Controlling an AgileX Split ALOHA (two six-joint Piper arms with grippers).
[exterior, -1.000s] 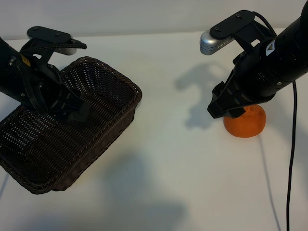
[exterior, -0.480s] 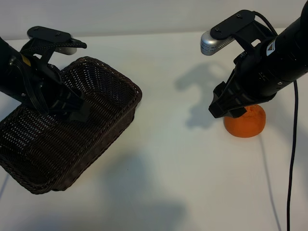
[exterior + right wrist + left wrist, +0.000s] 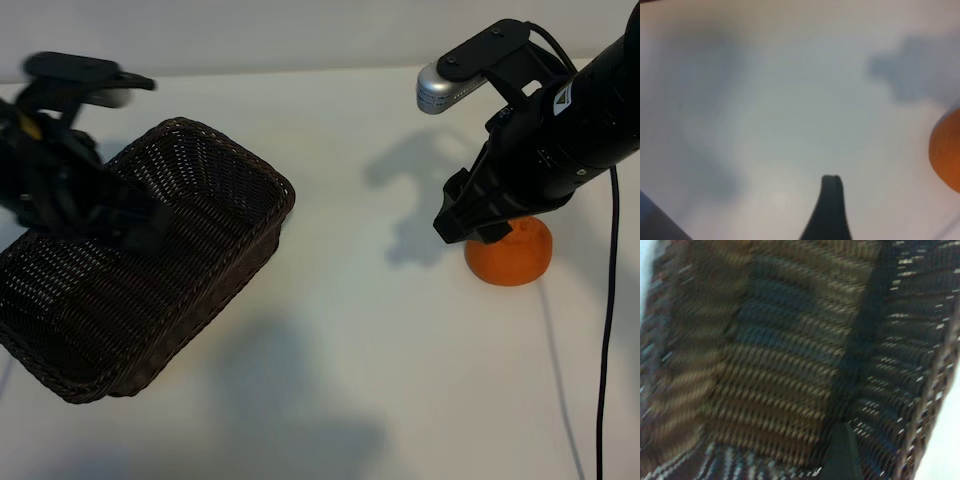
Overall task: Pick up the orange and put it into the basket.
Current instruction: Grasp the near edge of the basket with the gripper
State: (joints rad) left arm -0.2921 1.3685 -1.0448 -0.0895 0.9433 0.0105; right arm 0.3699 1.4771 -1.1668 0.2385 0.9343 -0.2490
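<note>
The orange [image 3: 515,255] rests on the white table at the right, partly hidden behind my right gripper [image 3: 468,226]. That gripper hangs just in front of and above the fruit, open and holding nothing. Its wrist view shows one dark finger [image 3: 831,205] over bare table, with the orange [image 3: 947,152] off to the side. The dark brown wicker basket [image 3: 205,300] stands at the left. My left gripper [image 3: 140,225] hovers over its inside, open and blurred by motion. The left wrist view is filled with the basket's weave [image 3: 780,365] and one finger [image 3: 841,455].
A black cable [image 3: 605,330] hangs down along the table's right side. A silver wrist camera [image 3: 445,90] juts out above the right arm. White table [image 3: 360,330] lies open between basket and orange.
The left arm has shifted leftward over the basket and is blurred with motion. The right arm, the orange and the basket have stayed where they were.
</note>
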